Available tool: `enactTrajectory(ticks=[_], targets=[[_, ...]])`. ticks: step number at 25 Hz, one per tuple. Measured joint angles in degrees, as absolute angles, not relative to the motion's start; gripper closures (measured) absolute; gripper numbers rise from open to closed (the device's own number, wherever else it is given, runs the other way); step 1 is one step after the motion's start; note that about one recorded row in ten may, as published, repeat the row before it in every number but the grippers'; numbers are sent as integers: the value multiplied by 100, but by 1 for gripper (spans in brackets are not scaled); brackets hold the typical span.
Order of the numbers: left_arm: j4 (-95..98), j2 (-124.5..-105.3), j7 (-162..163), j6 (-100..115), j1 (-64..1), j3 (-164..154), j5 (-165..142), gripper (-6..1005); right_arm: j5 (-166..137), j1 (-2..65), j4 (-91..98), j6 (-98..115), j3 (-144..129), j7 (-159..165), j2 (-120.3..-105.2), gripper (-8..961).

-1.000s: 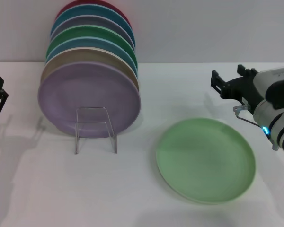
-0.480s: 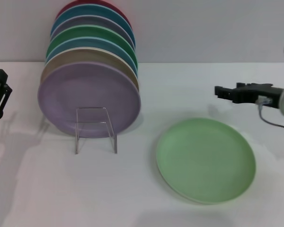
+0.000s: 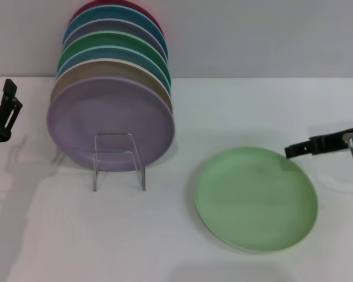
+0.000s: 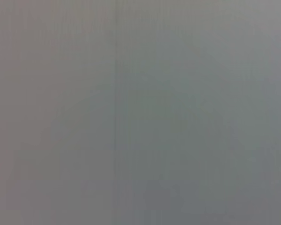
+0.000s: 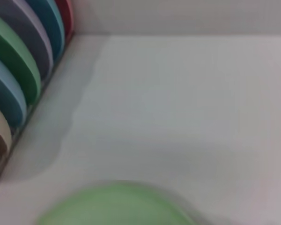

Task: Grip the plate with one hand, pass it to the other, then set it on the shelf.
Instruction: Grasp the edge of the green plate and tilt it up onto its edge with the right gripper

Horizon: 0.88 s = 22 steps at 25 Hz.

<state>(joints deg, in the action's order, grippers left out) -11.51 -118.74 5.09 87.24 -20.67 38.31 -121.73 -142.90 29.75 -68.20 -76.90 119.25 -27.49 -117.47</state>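
Left gripper at desk's left edge, raised a bit higher than before, finger spread can't be told. Shelf left of centre, stacked plates leaning behind it, unchanged. Plate flat near front right, unmoved. Right gripper has dropped to the plate's far-right rim, fingers edge-on, opening can't be told.
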Motion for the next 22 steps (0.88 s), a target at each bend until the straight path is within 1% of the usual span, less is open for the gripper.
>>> enactTrajectory(ticks=[10,22], targets=[[-1177,-11874,510,8625,-2145,3947,-12173,156,-14659,3307,-6425,-8343,12246,-2642,-11652,260],[-1177,-11874,509,8621,-2137,3964,-12173,156,-14722,3373,-5916,-8267,12236,-2678,-11631,259]])
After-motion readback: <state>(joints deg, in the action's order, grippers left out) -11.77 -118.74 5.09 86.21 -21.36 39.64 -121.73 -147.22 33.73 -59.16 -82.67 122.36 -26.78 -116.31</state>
